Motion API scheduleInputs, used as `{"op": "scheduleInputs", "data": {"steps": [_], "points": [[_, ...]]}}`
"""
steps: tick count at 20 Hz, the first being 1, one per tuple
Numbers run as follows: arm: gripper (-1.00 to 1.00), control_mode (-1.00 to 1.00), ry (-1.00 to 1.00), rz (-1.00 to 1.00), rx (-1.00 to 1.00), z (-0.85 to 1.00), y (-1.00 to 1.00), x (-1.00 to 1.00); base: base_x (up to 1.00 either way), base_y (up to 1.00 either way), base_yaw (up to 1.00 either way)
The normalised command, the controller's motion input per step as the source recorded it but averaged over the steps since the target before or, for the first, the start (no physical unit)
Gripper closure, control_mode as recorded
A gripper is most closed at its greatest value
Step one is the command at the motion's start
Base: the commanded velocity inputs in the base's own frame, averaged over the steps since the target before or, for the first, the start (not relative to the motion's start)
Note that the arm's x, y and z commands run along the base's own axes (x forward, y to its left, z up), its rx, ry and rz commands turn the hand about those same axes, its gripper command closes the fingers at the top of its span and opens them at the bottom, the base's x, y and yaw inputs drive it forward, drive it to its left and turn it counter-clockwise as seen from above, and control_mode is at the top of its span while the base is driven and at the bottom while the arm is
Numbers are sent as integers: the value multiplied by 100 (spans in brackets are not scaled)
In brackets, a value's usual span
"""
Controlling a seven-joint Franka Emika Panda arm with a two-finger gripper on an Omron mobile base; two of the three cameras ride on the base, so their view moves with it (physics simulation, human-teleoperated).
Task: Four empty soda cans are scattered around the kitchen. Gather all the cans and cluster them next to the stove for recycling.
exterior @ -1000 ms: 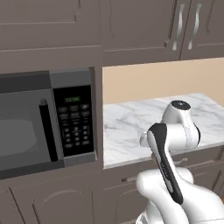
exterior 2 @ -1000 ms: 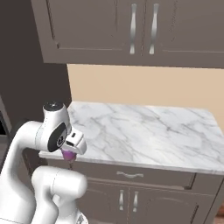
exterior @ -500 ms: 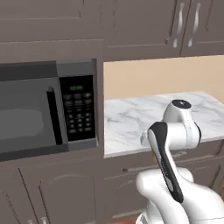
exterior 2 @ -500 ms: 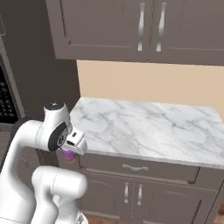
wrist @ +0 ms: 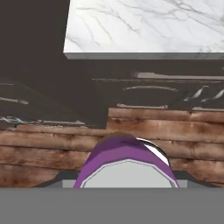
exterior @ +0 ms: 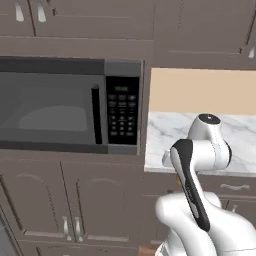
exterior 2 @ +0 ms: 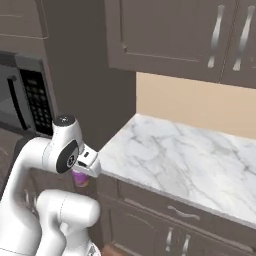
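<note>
— What took up most of the scene?

— Dark brown cabinets (exterior 2: 165, 35) above and below, and a tall dark panel with a built-in microwave (exterior: 70, 107) set into it, its keypad on the right side. Just right of that panel ran a white grey-veined marble counter (exterior 2: 185, 165) under a beige wall (exterior: 202, 90). The hand view looked down past the counter's edge at lower cabinet fronts and a wood-plank floor (wrist: 52, 148).

— And the arm?

— The white arm (exterior 2: 45, 170) stood folded in front of the counter's left end, its wrist at about counter-edge height.

— Where was the can?

— A purple-pink soda can (exterior 2: 80, 178) hung just beneath the wrist in the right base view, off the counter, in front of the lower cabinets. In the hand view its purple side and silver top sat right at the bottom, over the floor.

— And the gripper?

— The gripper (exterior 2: 81, 175) was clamped on that can; the fingers themselves were mostly hidden behind the can and the wrist.
</note>
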Motion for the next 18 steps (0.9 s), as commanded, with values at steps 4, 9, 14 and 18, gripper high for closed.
{"op": "scheduleInputs", "data": {"steps": [4,9,14,18], "points": [[100,100,0,0,0,0,0,0,-7,18,50],[100,100,0,0,0,0,0,0,-5,20,48],[100,100,0,0,0,0,0,0,-6,21,50],[100,100,0,0,0,0,0,0,-7,19,50]]}}
